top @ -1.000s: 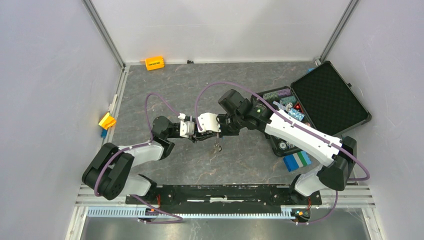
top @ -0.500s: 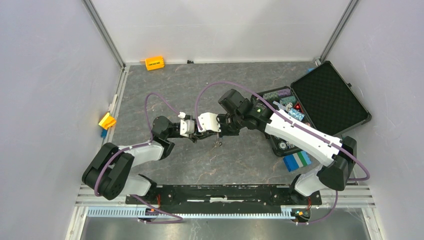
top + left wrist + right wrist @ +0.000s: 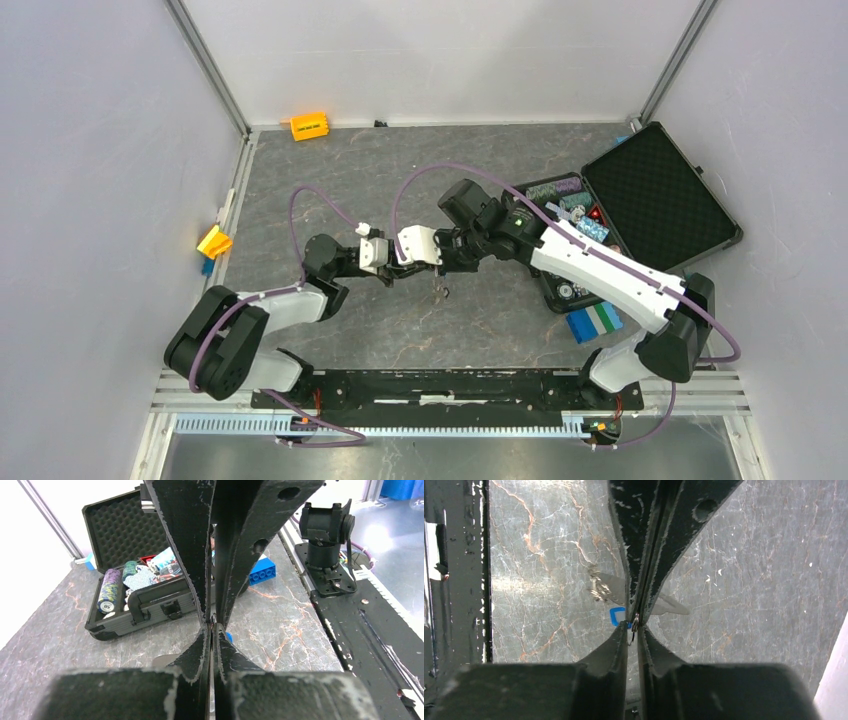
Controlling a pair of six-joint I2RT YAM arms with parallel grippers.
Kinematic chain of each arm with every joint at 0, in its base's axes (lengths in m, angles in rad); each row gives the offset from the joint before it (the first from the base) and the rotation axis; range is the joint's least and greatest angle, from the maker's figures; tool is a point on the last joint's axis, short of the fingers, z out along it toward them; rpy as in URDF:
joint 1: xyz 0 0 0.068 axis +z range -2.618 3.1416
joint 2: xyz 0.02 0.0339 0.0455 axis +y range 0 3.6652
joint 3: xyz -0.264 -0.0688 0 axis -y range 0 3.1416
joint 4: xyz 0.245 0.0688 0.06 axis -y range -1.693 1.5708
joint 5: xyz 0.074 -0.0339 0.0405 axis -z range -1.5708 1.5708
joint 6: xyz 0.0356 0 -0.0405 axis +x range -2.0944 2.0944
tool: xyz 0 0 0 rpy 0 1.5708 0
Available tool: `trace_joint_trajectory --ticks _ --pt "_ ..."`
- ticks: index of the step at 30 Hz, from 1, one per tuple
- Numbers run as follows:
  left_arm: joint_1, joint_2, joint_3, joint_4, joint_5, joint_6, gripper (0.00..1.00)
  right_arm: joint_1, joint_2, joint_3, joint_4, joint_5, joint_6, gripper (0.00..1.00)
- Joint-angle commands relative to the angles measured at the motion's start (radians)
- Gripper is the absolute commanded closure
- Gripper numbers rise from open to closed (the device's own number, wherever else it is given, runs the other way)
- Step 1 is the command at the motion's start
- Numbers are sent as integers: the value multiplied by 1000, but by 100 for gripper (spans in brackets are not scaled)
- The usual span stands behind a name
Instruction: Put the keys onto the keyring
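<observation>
Though overhead cannot, right wrist shows blue-tagged key (image 3: pixel 616 616); left fingers (image 3: pixel 196 652) shut, hold unclear; right fingers (image 3: pixel 610 650) ajar.

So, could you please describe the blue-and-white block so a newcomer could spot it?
Find the open black case on the right in the top view. Beside its near corner lies the block: blue with pale stripes, unlike the plain orange brick.

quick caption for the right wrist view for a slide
Right gripper and left gripper meet tip to tip above the veined grey table, a blue key tag at their tips.
</observation>
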Motion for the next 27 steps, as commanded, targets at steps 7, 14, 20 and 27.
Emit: trace_joint_trajectory --ticks 7,14,20,27 --pt "16 -45 -23 222 -8 -200 98 -84 -97 -76 103 -181 -6 50" --pt "17 -76 -36 226 -5 -215 98 -197 -149 -139 158 -378 20 51" --pt "16 -69 -34 227 2 -215 98 -214 -118 -121 120 -518 -2 53" --pt "16 -66 -34 227 1 -206 98 -214 -112 -119 95 -583 -38 52"
